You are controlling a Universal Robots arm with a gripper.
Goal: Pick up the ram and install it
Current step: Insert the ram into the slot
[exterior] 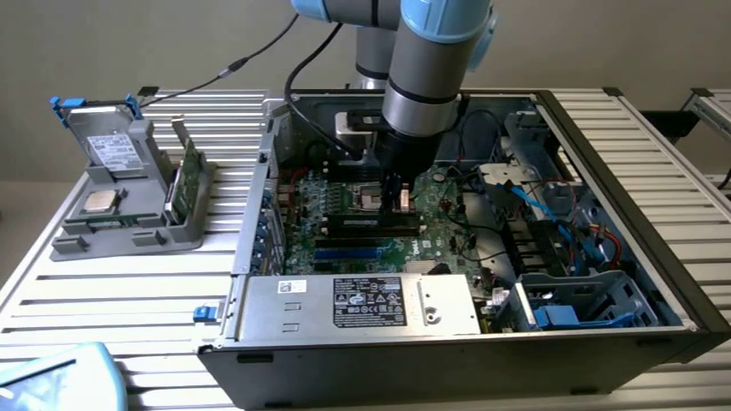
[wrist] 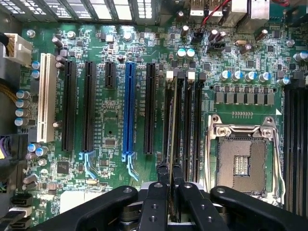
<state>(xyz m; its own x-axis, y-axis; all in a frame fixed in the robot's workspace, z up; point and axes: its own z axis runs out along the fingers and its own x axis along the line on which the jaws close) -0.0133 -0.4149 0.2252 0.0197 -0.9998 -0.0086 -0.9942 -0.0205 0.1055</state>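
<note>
On the desk, inside the case, our hand clenched the ram; we judged it should sit square to the slots.

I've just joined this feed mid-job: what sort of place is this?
Probably a robotics lab bench for PC assembly: an open computer case on a slatted metal table, a grey parts fixture beside it, the arm over the motherboard.

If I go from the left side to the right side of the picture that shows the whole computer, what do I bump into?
Grey drive → green stick standing upright → the claw → blue cable.
</note>
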